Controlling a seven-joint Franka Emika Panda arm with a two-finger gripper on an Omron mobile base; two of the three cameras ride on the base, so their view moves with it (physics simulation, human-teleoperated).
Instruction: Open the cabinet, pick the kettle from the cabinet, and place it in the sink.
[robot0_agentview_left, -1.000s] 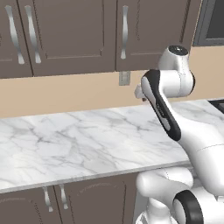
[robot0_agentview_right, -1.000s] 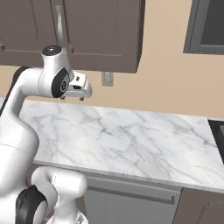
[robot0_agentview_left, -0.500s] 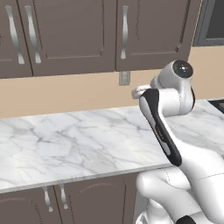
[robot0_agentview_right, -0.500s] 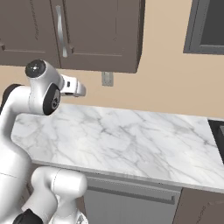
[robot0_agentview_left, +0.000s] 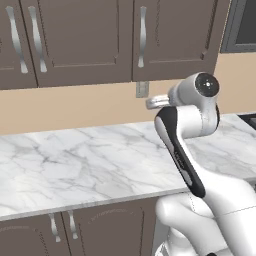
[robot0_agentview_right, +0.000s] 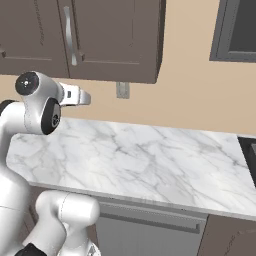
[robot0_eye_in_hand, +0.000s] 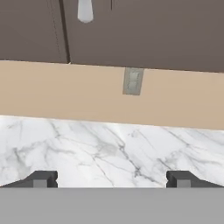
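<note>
While the arm stands folded over the white marble counter, its gripper points level toward the beige back wall. The jaws are released: in the hand view the two dark fingertips sit wide apart near the bottom corners, with bare marble between them and nothing grasped.

Directly ahead of the hand, a grey wall outlet is mounted on the wall, just below the bottom edge of the upper cabinets. In the left base view the outlet appears immediately above and left of the hand's pale end.

The cabinet hangs above the outlet, dark brown with a raised-panel door. Its door is shut, flush with the neighbouring door to the left. The long wavy silver handle runs vertically near the door's left edge; its lower tip shows at the top of the hand view. The right base view presents the same handle above the arm's elbow.

A grey-framed dark-glass unit is fixed to the wall to the right, well apart from the gripper.
</note>
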